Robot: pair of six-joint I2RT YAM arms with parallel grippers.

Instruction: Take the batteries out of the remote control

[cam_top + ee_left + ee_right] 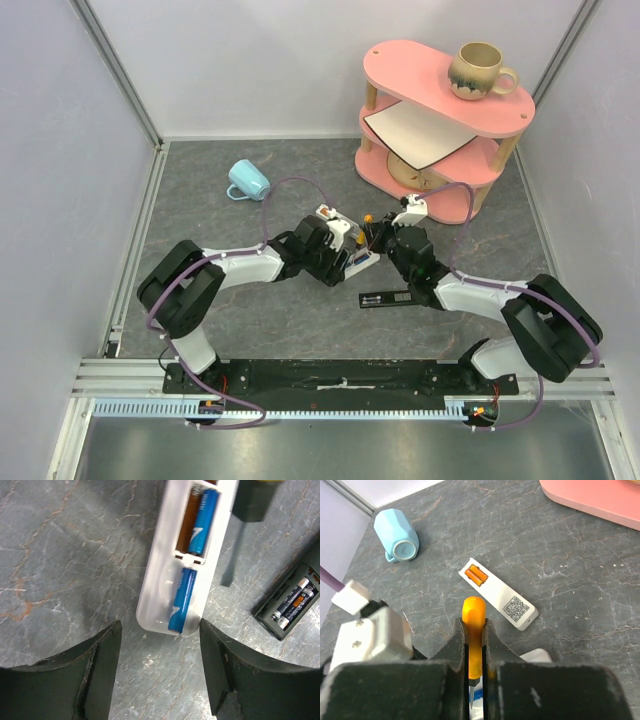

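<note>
1. The left pincer (160, 632) is wide open. It holds nothing.
2. A white remote (162, 580) lies flat on the grey tabletop (75, 555) just in front of this pincer. Its near end sits right at the gap between the two fingers and does not touch them.
3. The back of the remote is open. One blue battery (181, 600) lies in the near part. A second blue battery (202, 522) and a brown battery (189, 520) lie side by side in the far part.
4. To the right of the left pincer lies a dark remote (275, 617), open too, with black batteries (296, 600) inside.
5. The right pincer (475, 630) is shut tight on the orange handle of a screwdriver (473, 611). The metal tip points down.
6. In front of the right pincer lies the other white remote (510, 602) with two orange batteries (475, 575) in it.
7. Farther ahead and to the left, a blue mug (400, 540) lies on its side.
</note>
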